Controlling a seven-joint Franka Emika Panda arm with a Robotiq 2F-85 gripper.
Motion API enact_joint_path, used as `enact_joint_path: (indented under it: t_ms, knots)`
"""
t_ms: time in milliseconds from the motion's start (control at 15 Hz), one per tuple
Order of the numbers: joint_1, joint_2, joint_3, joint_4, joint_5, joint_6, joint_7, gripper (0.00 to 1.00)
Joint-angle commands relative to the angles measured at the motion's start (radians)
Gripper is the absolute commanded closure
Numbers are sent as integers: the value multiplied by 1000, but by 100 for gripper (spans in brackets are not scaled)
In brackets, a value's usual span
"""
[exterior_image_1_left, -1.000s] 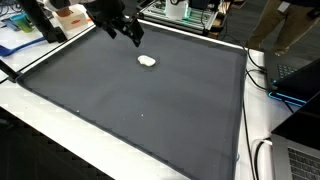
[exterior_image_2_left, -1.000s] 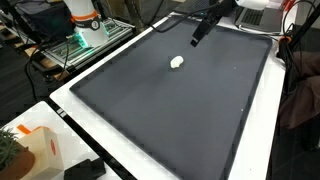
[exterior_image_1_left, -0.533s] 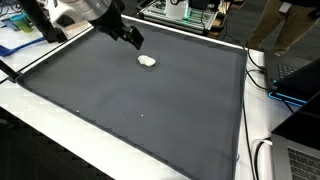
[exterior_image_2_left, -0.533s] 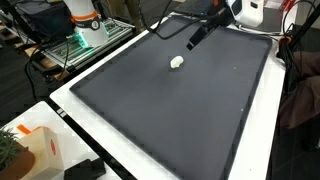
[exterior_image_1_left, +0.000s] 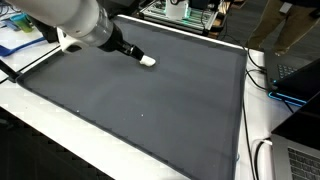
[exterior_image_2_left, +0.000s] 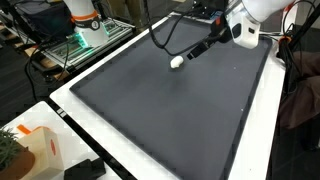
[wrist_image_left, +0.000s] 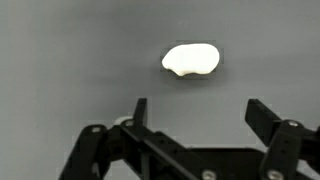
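- Here the gripper (wrist_image_left: 196, 108) stands open: in the wrist view its two dark fingers (wrist_image_left: 140, 108) are well apart and nothing is between them.
- The small white lump (wrist_image_left: 190, 60) lies on the dark grey mat (wrist_image_left: 60, 60). It is ahead of the fingertips, toward the top of the wrist view, and not touching them.
- Sideways, the lump sits almost on the middle line between the two fingers, only a little toward the finger at the left of the picture.
- Its long axis runs across the wrist view, nearly along the line from one finger to the other. The gap between the fingers looks wider than the lump is long.
- In both exterior views the lump (exterior_image_1_left: 148, 61) (exterior_image_2_left: 177, 61) is in the far part of the mat (exterior_image_1_left: 150, 115), near its rear edge, and the gripper (exterior_image_1_left: 137, 55) (exterior_image_2_left: 190, 56) comes to it slanted, with the tips still well above it.
- No fingertip touches the lump yet; a wide gap remains.
- What the lump is made of is not clear, perhaps crumpled paper or a soft putty.
- Around the mat runs the white table border (exterior_image_1_left: 60, 120).
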Motion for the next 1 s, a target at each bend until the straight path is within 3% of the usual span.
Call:
enact_joint_path:
  t_ms: [0, 533, 933]
  knots:
    - [2, 109, -13, 135, 20, -67, 3, 0]
    - [-9, 239, -12, 273, 25, -129, -4, 0]
    - [-15, 258, 5, 319, 22, -171, 12, 0]
